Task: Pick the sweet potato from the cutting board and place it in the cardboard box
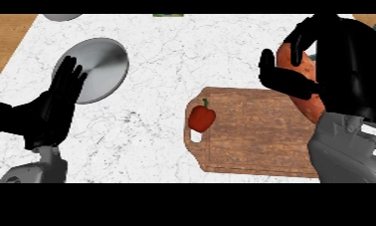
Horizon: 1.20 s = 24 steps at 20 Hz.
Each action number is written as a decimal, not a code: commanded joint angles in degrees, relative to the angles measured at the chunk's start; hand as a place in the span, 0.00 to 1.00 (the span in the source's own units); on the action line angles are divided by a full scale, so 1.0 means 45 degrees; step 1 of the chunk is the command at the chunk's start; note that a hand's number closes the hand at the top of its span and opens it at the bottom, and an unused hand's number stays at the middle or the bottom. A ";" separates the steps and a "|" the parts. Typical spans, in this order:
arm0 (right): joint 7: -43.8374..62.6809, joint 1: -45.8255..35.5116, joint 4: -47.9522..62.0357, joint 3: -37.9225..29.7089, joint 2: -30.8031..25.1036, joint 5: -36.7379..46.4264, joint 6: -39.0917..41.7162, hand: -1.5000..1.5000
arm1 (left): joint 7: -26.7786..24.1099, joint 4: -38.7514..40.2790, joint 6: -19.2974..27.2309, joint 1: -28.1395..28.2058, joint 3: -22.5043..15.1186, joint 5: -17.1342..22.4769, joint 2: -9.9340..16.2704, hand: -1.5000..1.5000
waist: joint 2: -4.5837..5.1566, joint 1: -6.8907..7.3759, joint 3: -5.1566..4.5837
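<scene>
White marble counter (183,51) — right robot hand (294,78) curled round sweet potato (307,73); left robot hand (55,103) open.

The counter (183,51) looked like white marble with grey veins, smooth. The board (257,135) was brown wood with visible grain, matt. The plate (99,68) looked like grey metal with soft shine. The pepper (202,118) had glossy red skin.

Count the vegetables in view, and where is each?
2. A red pepper lies at the left end of the cutting board, by its handle hole. The sweet potato is gripped in the right hand. More may sit hidden behind that arm.
</scene>
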 commanded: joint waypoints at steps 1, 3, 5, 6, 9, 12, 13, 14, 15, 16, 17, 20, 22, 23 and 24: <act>-0.1780 0.0507 0.0979 -0.1911 -0.1204 -0.0831 -0.0655 1.00 | 0.0427 -0.0362 0.0316 -0.0088 -0.0369 -0.0289 -0.0238 0.50 | 0.0015 0.0006 0.0007; -0.2113 0.0755 0.1485 -0.1982 -0.1557 -0.0131 -0.1377 1.00 | 0.0002 0.0751 -0.0063 -0.0570 0.0303 0.0165 0.0116 0.50 | 0.0032 -0.0019 0.0001; -0.2612 0.0218 0.2800 -0.2484 -0.2457 0.0041 -0.1199 1.00 | 0.0220 0.0150 0.0809 -0.0577 -0.0448 -0.0739 -0.0463 0.50 | 0.0046 0.0024 0.0005; -0.3011 -0.0321 0.3503 -0.2729 -0.2621 0.0021 -0.1527 1.00 | 0.0464 -0.0381 0.0090 -0.0119 -0.0240 -0.0130 -0.0057 0.50 | 0.0029 0.0111 0.0002; -0.4795 0.0898 0.4370 -0.3656 -0.3480 -0.0509 -0.2358 1.00 | -0.0279 0.0566 0.0376 -0.0566 -0.0369 -0.0520 -0.0381 0.50 | 0.0044 0.0008 0.0006; -0.5392 0.0728 0.5848 -0.3485 -0.3528 -0.0006 -0.3100 1.00 | 0.0511 -0.0137 0.0724 -0.0602 -0.0437 -0.0643 -0.0371 0.50 | 0.0028 0.0061 0.0005; -0.5704 0.0022 0.7279 -0.3739 -0.3566 0.0172 -0.3901 1.00 | 0.0001 0.0485 0.0205 -0.0488 -0.0213 -0.0324 -0.0197 0.50 | 0.0060 0.0133 0.0003; -0.5955 0.0205 0.7489 -0.3784 -0.3721 0.0036 -0.3707 1.00 | -0.0592 0.0905 -0.0188 -0.0240 -0.0096 -0.0184 -0.0087 0.50 | 0.0053 0.0102 0.0000; -0.6343 0.0015 0.8095 -0.4031 -0.4130 -0.0118 -0.3559 1.00 | -0.0272 -0.0341 -0.0224 0.0609 -0.0104 0.0060 -0.0118 0.50 | 0.0038 0.0193 0.0003; -0.6512 0.0025 0.8393 -0.3772 -0.4031 0.0052 -0.3652 1.00 | -0.0992 0.1443 0.0108 -0.0578 -0.0100 -0.0414 -0.0313 0.50 | 0.0059 0.0069 -0.0001; -0.6450 0.0354 0.7890 -0.3355 -0.4257 0.0329 -0.3004 1.00 | 0.0404 -0.0289 0.0308 -0.0411 -0.0151 -0.0262 -0.0097 0.50 | 0.0015 0.0094 0.0003; -0.5778 0.0187 0.9709 -0.2730 -0.4833 0.1058 -0.0981 1.00 | -0.0227 0.0292 0.0160 -0.0213 -0.0421 -0.0365 -0.0390 0.50 | 0.0097 0.0262 -0.0015; -0.5765 0.0400 1.0589 -0.2705 -0.4733 0.0921 -0.0326 0.00 | -0.0317 0.0466 0.0160 -0.0328 -0.0109 -0.0286 -0.0199 0.50 | 0.0109 0.0245 -0.0010; -0.6587 0.0107 1.1514 -0.3394 -0.5532 0.0446 -0.0131 0.00 | -0.0337 0.0399 0.0173 -0.0296 -0.0337 -0.0258 -0.0456 0.50 | 0.0123 0.0251 0.0001; -0.6623 0.0098 1.1634 -0.3564 -0.4928 0.0103 -0.0508 0.00 | 0.0420 0.0056 0.0011 -0.0575 0.0092 -0.0011 0.0156 0.50 | 0.0057 0.0187 0.0007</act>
